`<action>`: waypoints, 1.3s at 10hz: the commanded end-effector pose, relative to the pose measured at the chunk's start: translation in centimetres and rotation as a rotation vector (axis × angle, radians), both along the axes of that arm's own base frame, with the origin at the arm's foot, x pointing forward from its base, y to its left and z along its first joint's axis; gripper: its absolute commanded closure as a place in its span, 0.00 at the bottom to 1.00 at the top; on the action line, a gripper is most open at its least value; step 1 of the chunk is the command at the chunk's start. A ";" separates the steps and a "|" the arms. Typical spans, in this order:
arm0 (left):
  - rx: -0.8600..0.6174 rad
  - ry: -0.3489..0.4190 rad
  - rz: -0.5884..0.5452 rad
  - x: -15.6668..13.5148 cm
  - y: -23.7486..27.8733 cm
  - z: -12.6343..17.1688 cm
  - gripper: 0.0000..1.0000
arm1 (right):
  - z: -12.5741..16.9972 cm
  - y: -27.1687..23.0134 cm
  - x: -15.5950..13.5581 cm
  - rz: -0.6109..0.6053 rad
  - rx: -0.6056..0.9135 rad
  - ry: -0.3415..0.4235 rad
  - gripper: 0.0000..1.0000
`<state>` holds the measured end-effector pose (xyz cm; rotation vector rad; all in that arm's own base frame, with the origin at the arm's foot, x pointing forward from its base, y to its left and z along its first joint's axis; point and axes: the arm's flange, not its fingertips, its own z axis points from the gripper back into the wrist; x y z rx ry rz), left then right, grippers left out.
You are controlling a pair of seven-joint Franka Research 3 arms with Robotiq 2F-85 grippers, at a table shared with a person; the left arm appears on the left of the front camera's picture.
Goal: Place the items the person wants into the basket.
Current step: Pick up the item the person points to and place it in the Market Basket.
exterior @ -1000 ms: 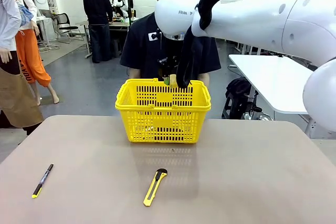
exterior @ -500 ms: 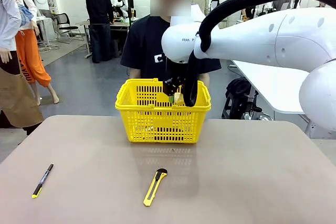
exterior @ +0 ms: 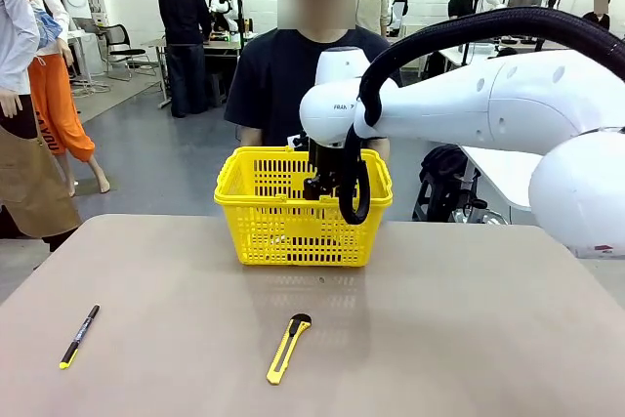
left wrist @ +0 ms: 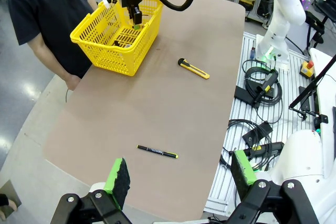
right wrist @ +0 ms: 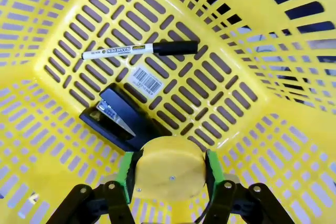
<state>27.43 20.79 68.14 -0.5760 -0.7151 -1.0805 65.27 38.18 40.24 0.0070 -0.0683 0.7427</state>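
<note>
The tape measure (right wrist: 169, 169) is clamped between the green pads (right wrist: 124, 176) of the right claw (right wrist: 168, 174), which is lowered inside the basket (exterior: 239, 183) at the table's (exterior: 439, 339) far side. Beyond the claw, on the basket floor, the stapler (right wrist: 113, 119) and marker (right wrist: 139, 50) are seen. The left claw (left wrist: 178, 174) is held wide open above the table's edge.

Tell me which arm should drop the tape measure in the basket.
Right. Its gripper holds the tape measure inside the basket, above the stapler. The left gripper is open, far off.
</note>
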 end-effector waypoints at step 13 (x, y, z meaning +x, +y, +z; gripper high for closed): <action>-0.013 -0.022 -0.017 -0.2 0.1 0.0 0.00 | 4.4 -0.4 -0.9 0.019 0.060 0.066 0.00</action>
